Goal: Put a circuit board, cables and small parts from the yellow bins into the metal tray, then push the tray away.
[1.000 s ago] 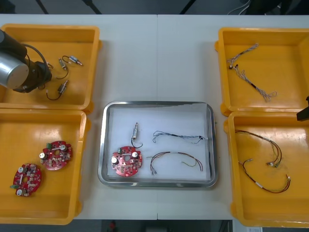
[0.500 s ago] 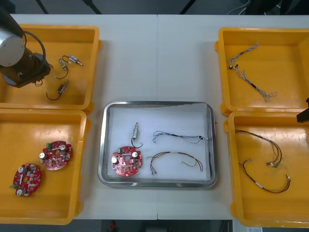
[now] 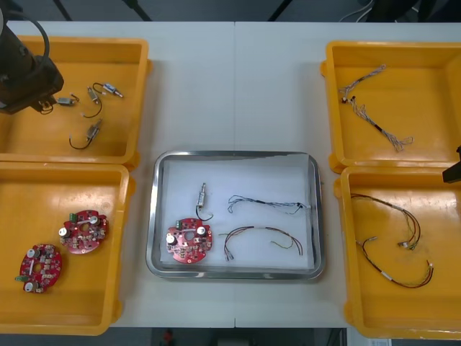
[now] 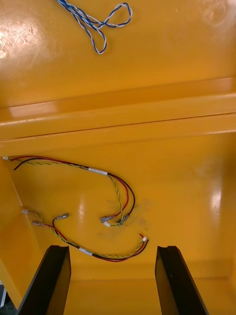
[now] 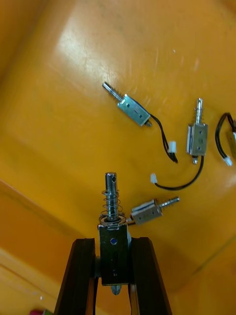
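My left gripper [image 5: 112,242] is shut on a small metal part [image 5: 112,197] with a spring and pin, held above the far left yellow bin [image 3: 137,72]. Four more small metal parts [image 5: 133,109] lie on that bin's floor beyond the fingers. The left arm [image 3: 25,76] is over that bin's left end. My right gripper [image 4: 112,258] is open over the near right bin, above red and yellow cables [image 4: 113,197]. The metal tray [image 3: 234,156] holds a red circuit board [image 3: 189,240], a small metal part [image 3: 202,196], a blue and white cable [image 3: 266,204] and a red and yellow cable [image 3: 259,234].
The near left bin [image 3: 122,245] holds two red circuit boards [image 3: 84,231]. Twisted cables [image 3: 374,108] lie in the far right bin [image 3: 331,94]. Red and yellow cables [image 3: 392,238] lie in the near right bin [image 3: 346,245]. Bare table lies beyond the tray.
My left arm has moved toward the far left corner of its bin, uncovering a small metal part on the bin floor. The tray and the right arm have not moved.
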Motion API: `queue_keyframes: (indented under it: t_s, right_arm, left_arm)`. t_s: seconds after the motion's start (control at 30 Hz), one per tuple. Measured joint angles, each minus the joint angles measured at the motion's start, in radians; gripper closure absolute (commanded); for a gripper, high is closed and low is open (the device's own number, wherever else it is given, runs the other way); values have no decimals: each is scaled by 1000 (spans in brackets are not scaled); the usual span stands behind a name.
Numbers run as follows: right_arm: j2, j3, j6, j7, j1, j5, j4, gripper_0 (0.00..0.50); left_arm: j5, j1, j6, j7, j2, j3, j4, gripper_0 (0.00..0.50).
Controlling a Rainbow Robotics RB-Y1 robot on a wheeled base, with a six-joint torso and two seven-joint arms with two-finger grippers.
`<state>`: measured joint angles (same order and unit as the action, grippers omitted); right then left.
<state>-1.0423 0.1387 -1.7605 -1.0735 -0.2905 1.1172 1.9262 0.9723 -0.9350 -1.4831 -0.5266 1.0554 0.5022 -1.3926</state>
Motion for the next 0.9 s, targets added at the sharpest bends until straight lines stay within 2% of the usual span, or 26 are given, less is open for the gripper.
queue_keyframes:
  t_s: [0.27, 0.43, 0.53, 0.73, 0.8, 0.9]
  right_arm:
    - [0, 0, 0, 0, 1, 0, 0, 0]
    - [0, 0, 0, 0, 1, 0, 0, 0]
    - [0, 0, 0, 0, 1, 0, 0, 0]
    - [0, 0, 0, 0, 2, -1, -1, 0]
    - [0, 0, 0, 0, 2, -1, -1, 0]
    - [0, 0, 0, 0, 2, -1, -1, 0]
  left_arm:
    - [83, -5, -57, 2, 0, -26, -94, 500]
    - [100, -4, -69, 46, 0, -26, -195, 500]
    - [101, -1, -69, 162, 0, -26, -271, 500]
    - [85, 31, -69, 529, -3, -26, -413, 500]
    - [49, 51, -71, 593, -12, -26, -464, 500]
    - [-9, 83, -86, 594, -41, -26, -524, 500]
